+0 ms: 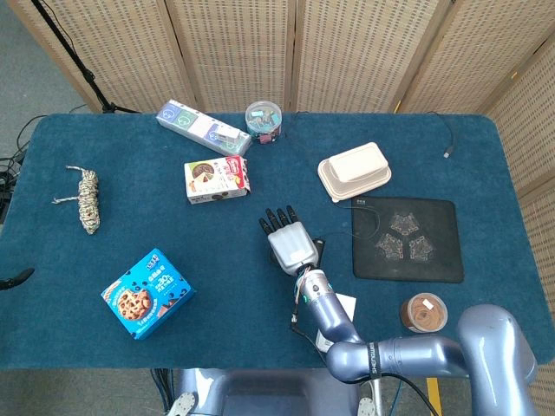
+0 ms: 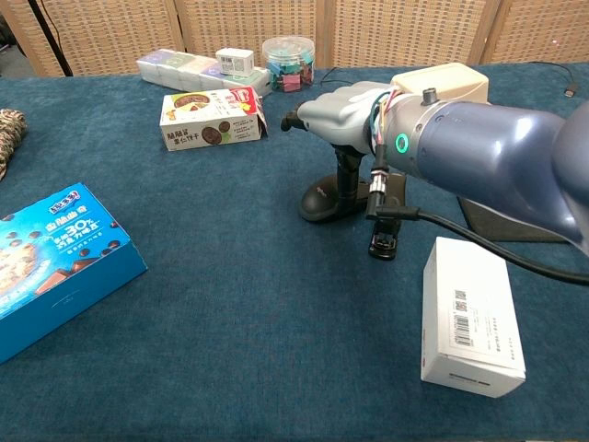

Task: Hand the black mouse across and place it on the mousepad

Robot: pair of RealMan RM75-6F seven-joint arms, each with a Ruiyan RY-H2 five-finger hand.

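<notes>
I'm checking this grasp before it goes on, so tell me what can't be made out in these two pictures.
- Mouse: head view, hidden under the right hand; chest view, only its left part shows.
- Grip: chest view, one of the fingers reaches down to the mouse; whether the hand holds it cannot be told.
- Left hand: head view, only a bit of the fingers shows at the left edge; chest view, not in view.
- Stapler: chest view, upper part behind the forearm.
- Mousepad: chest view, mostly behind the arm.

Matt blue cloth covers the worktop — the black mouse looks like smooth, faintly glossy plastic; the robot hand has a satin silver-grey shell; the white box is matt card.
</notes>
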